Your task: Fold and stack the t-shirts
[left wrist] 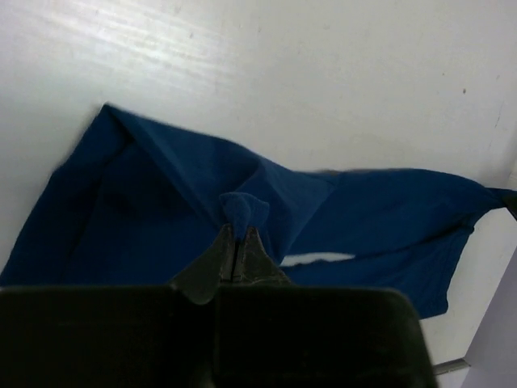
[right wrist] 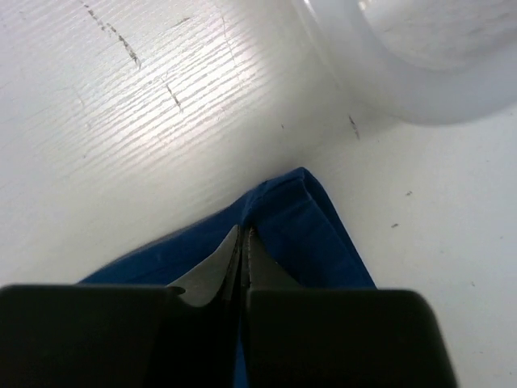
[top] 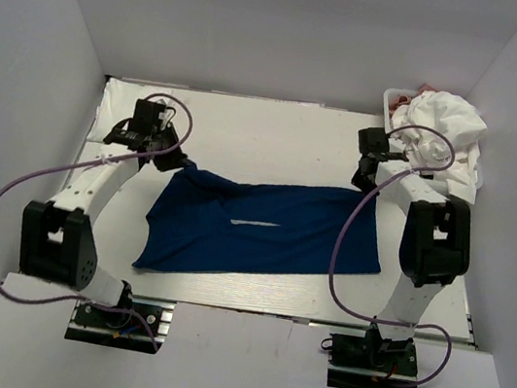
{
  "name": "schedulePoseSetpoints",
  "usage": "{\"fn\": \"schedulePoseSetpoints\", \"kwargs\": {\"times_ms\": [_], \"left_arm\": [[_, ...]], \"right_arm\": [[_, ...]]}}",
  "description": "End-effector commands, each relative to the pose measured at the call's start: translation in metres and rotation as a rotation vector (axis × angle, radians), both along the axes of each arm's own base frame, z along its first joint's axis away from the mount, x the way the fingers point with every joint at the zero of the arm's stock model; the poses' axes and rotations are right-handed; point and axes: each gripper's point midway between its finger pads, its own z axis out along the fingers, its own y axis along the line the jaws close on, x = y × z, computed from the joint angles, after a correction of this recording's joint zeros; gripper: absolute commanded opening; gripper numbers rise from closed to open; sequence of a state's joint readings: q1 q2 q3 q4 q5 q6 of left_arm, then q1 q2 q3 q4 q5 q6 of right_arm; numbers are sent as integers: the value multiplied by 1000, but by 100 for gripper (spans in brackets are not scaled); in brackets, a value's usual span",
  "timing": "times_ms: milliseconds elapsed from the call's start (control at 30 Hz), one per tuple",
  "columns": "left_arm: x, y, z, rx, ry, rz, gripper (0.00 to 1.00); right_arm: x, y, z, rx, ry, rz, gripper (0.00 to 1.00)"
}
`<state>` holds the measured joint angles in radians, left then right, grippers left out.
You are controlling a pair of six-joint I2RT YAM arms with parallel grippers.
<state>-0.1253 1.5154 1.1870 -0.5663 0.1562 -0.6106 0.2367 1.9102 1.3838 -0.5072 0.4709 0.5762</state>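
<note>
Navy t-shirt (top: pixel 263 229) lies spread flat on the table (top: pixel 277 138), left of the basket (top: pixel 389 99). Left gripper (left wrist: pixel 236 234) is clenched on the far corner farthest from the basket. Right gripper (right wrist: pixel 244 234) is clenched on the corner beside the basket. White t-shirt (top: pixel 442 125) is heaped in the basket.

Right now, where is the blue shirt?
In the top view the blue shirt lies spread across the middle of the table, with the left gripper and the right gripper each pinching one of its far corners.
</note>
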Motion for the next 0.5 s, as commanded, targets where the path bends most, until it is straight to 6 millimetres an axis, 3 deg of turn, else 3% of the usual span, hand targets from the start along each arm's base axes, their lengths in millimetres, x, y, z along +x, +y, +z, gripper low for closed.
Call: {"fn": "schedulePoseSetpoints", "kwargs": {"times_ms": [0,33,67,233,267,333,367,467], "left_arm": [[-37,10,10,-6,15,67,0],[-55,13,-1,2,73,83,0],[-65,15,7,-2,52,83,0],[-118,20,-10,-13,117,111,0],[-133,20,-23,-20,166,115,0],[-147,19,-25,-38,162,121,0],[-162,19,-39,-46,208,123,0],[-181,16,-55,-76,227,128,0]], "right_arm": [[5,2,31,32,-128,31,0],[5,4,32,41,-138,37,0],[-5,3,26,47,-123,41,0],[-23,0,29,57,-137,51,0],[-27,-1,32,60,-147,52,0],[-36,-4,25,56,-131,50,0],[-35,-4,28,61,-147,51,0],[-48,-1,12,83,-106,65,0]]}}
